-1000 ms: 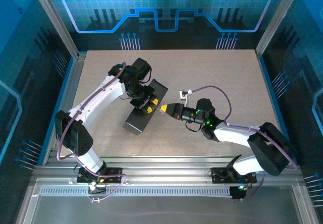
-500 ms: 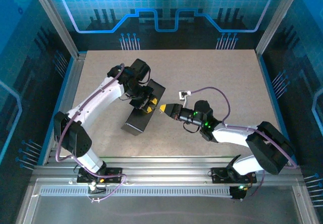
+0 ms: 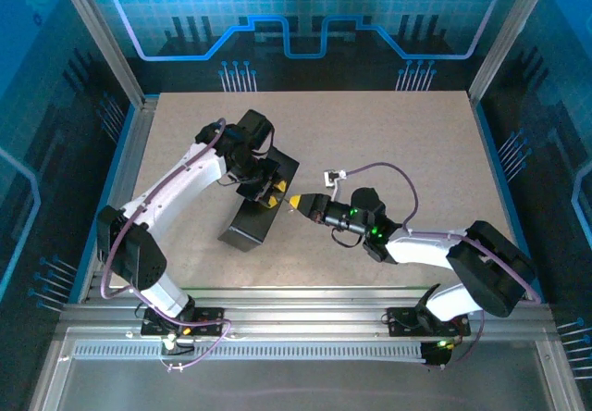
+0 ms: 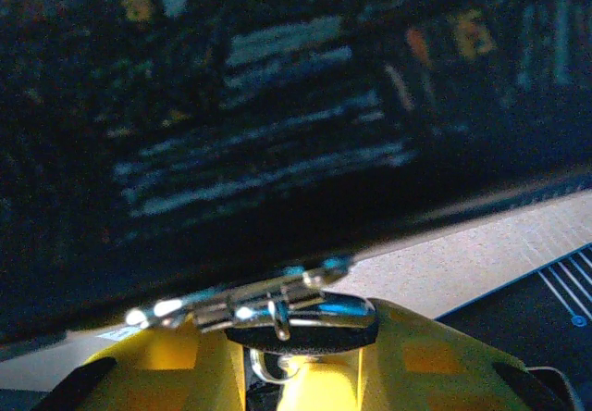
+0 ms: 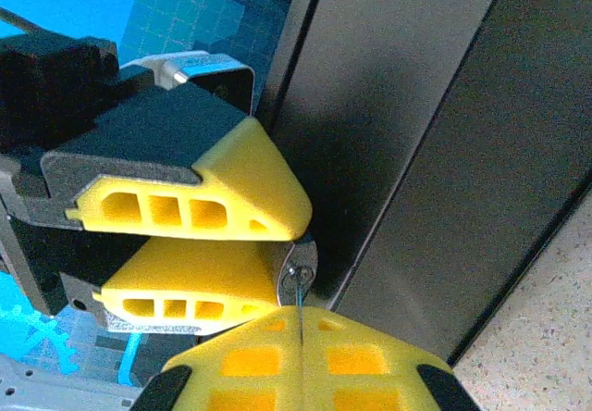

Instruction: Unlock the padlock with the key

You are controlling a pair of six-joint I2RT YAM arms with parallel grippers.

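Right claw (image 3: 295, 202), clamped on thin key (image 5: 301, 302), reached silver padlock (image 5: 297, 273) clamped in left claw (image 3: 271, 192).

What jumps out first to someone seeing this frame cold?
The left end effector and right end effector, both yellow-tipped, meet tip to tip by a long black box. In the right wrist view, a thin key held by the right one touches the keyhole of the padlock clamped in the left.

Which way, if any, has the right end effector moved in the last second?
Yes: the right end effector moved left in the top view, away from the table's right edge and toward the left end effector.
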